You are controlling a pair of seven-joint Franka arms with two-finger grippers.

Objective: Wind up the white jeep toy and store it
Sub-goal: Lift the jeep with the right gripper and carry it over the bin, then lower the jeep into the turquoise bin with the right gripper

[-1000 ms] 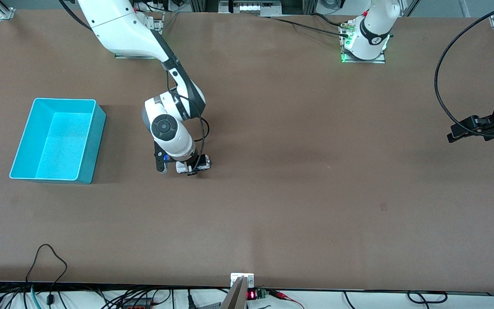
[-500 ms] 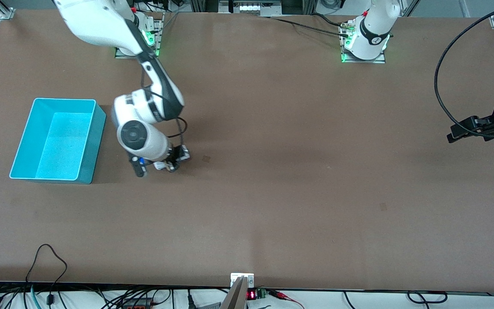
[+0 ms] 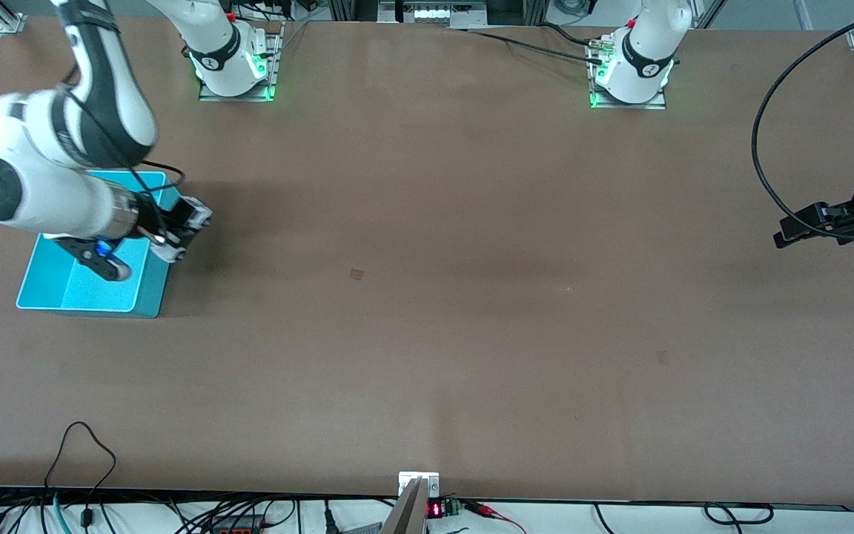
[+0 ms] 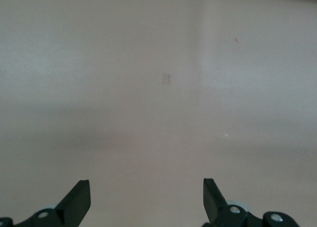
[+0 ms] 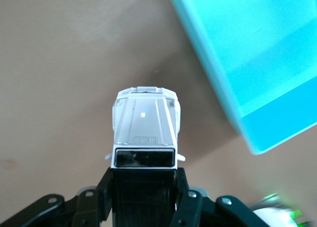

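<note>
My right gripper (image 3: 175, 231) is shut on the white jeep toy (image 3: 188, 225) and holds it in the air over the table, just beside the wall of the teal bin (image 3: 159, 293) that faces the left arm's end. In the right wrist view the jeep toy (image 5: 144, 128) shows its white hood and black roof between the fingers (image 5: 96, 195), with the teal bin (image 5: 208, 64) beside it. My left gripper (image 3: 805, 226) waits open and empty over the table's edge at the left arm's end; in the left wrist view its fingertips (image 4: 79, 200) frame bare table.
The brown table (image 3: 471, 297) holds a small dark mark (image 3: 356, 274) near its middle. A black cable (image 3: 768, 133) loops above the left arm's end. Cables lie along the table edge nearest the front camera.
My right arm has carried the jeep toy off the table's middle toward the right arm's end and lifted it, still moving beside the teal bin. The left arm has not moved.
</note>
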